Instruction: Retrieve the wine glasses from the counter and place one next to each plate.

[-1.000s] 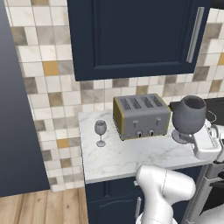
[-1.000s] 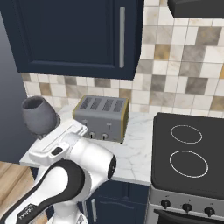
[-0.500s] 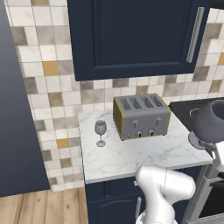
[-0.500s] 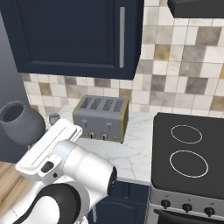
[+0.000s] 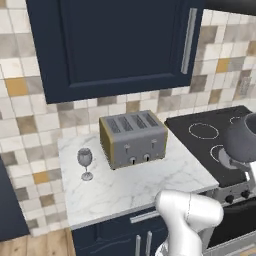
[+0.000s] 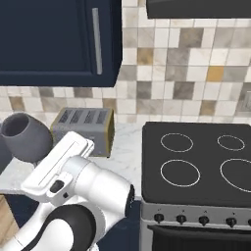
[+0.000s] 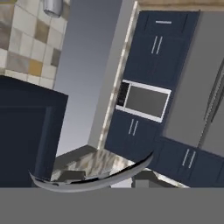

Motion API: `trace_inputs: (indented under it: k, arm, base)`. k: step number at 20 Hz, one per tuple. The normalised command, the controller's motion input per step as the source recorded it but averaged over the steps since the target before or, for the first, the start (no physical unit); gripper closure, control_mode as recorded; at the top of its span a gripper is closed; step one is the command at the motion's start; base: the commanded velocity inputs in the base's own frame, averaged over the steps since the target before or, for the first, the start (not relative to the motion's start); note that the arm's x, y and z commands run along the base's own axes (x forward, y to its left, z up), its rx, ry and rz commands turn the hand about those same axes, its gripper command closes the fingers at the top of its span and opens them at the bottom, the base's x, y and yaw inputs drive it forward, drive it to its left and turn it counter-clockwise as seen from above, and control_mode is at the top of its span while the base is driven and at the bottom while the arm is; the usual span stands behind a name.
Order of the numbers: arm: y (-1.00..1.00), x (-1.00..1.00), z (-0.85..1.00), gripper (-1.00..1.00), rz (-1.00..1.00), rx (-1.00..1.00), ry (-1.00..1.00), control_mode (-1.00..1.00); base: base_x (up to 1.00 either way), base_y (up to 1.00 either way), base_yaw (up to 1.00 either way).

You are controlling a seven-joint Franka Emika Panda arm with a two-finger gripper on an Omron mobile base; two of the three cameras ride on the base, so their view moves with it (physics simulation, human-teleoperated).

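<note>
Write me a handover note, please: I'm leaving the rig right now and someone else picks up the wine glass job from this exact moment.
Gripper: carrying one smoky-grey stemmed wine glass; its bowl shows at the right edge of the left base view, over the black stovetop. The fingers themselves are hidden, so the grip is inferred.
Second grey stemmed glass: upright on the white marble counter, left of the grey-and-olive four-slot toaster, apart from it.
Plates: out of frame here.
Done: first glass lifted off the counter.
Left: set it beside a plate, return for the second glass, place that by the other plate.
</note>
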Motion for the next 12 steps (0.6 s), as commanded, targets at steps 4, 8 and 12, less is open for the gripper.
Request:
trace_inputs:
  k: [4, 8, 12]
  arm:
    - [0.00, 0.00, 0.00, 1.00, 0.00, 0.00, 0.00, 1.00]
    - [0.00, 0.00, 0.00, 1.00, 0.00, 0.00, 0.00, 1.00]
    - [0.00, 0.00, 0.00, 1.00, 0.00, 0.00, 0.00, 1.00]
  base:
    - [-0.38, -0.14, -0.81]
    - [-0.17, 0.00, -0.93]
    - [-0.14, 0.00, -0.92]
